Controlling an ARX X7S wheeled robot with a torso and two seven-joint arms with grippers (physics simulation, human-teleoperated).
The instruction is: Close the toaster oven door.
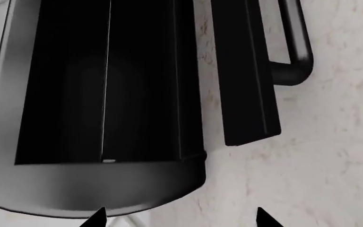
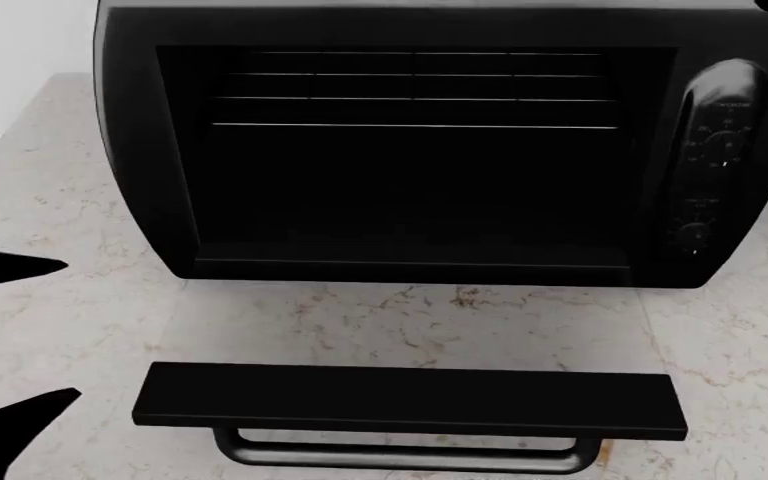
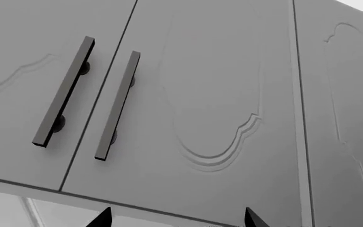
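On the pale marble counter [image 2: 77, 200], directly before the robot, stood the toaster oven [image 2: 131, 120] with its cavity exposed and wire racks [image 2: 411, 90] visible; the toaster oven door [image 2: 411, 398] hung fully lowered, roughly level, its bar handle [image 2: 404, 455] on the edge nearest the robot; a column of dials [image 2: 711, 150] occupied the oven's right face. The step in hand appeared to be the approach — the door was not yet touched by either arm. The left gripper [image 2: 11, 340] sat at the left margin of the head view, its two dark fingers spread apart and grasping nothing; it lay to the left of the door's left end, near but clear of it, and at about the height of the gap between oven and door. From the left wrist view the same arrangement showed side-on: the fingertips [image 1: 96, 218] bracketed bare counter, with the oven body [image 1: 106, 94] on one side and the door panel [image 1: 245, 71] and handle [image 1: 295, 42] beyond. The right gripper [image 3: 175, 218] was parted and empty, facing grey cabinet doors [image 3: 219, 94] with bar pulls [image 3: 64, 92] — well apart from the work. The next move, by judgement, called for bringing the left claw under the door's free edge or handle and lifting it in an arc toward the oven front; a push too near the hinge would likely give poor leverage.
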